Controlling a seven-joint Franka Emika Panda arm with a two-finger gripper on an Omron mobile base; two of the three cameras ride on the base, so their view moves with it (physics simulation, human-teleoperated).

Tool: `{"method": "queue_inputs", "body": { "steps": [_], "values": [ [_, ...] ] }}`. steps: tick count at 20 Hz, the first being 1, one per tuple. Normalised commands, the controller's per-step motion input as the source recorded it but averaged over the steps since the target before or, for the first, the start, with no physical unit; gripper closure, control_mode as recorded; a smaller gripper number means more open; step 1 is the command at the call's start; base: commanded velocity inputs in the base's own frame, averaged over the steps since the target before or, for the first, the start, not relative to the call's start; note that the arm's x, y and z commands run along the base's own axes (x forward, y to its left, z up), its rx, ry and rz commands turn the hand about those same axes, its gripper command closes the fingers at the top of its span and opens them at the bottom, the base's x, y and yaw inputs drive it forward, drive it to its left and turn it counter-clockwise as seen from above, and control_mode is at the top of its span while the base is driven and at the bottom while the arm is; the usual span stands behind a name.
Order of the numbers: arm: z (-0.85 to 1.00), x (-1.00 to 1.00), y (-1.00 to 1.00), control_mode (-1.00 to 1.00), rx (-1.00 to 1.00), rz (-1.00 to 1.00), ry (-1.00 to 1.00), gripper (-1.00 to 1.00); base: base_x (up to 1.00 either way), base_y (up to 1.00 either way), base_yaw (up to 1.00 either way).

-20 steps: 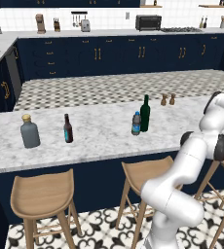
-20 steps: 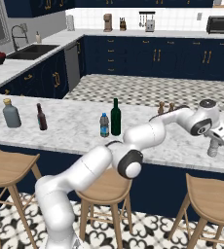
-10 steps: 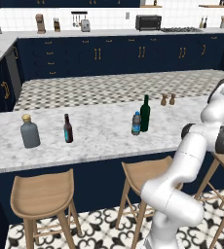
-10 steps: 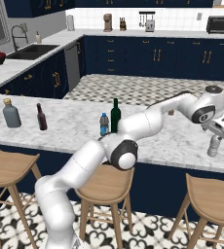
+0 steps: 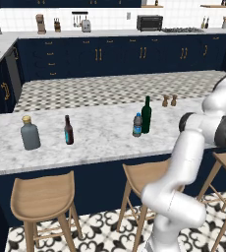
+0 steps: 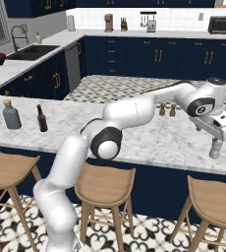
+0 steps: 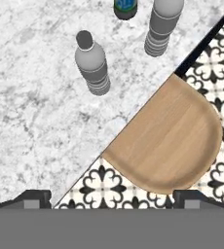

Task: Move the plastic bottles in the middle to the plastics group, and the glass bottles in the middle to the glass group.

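Gripper (image 6: 218, 134), jaws fully spread and nothing held, is shown above the right end of the table (image 5: 100, 142). In the hand view, two grey ribbed bottles (image 7: 92, 61) are seen upright ahead of the fingertips (image 7: 33, 197), clear of them, with a third, dark-based item cut off by the frame edge. Well apart to the left, one blue-labelled plastic bottle (image 5: 137, 124) stands upright mid-table, just beside one green glass bottle (image 5: 146, 114). Further left, the glass group is made up of one grey flask (image 5: 30, 134) and one brown bottle (image 5: 69, 130).
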Motion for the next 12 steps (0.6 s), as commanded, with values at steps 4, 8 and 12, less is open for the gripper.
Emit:
{"method": "queue_inputs", "body": {
  "steps": [4,8,12],
  "values": [
    [0.0,-0.19,1.0,-1.0,-0.07,0.01,-0.01,-1.0,0.0,0.0,0.0],
    [0.0,0.0,1.0,-1.0,-0.05,0.07,0.0,-1.0,0.0,0.0,0.0],
    [0.15,0.0,1.0,-1.0,-0.09,0.28,0.01,-1.0,0.0,0.0,0.0]
  ]
}}
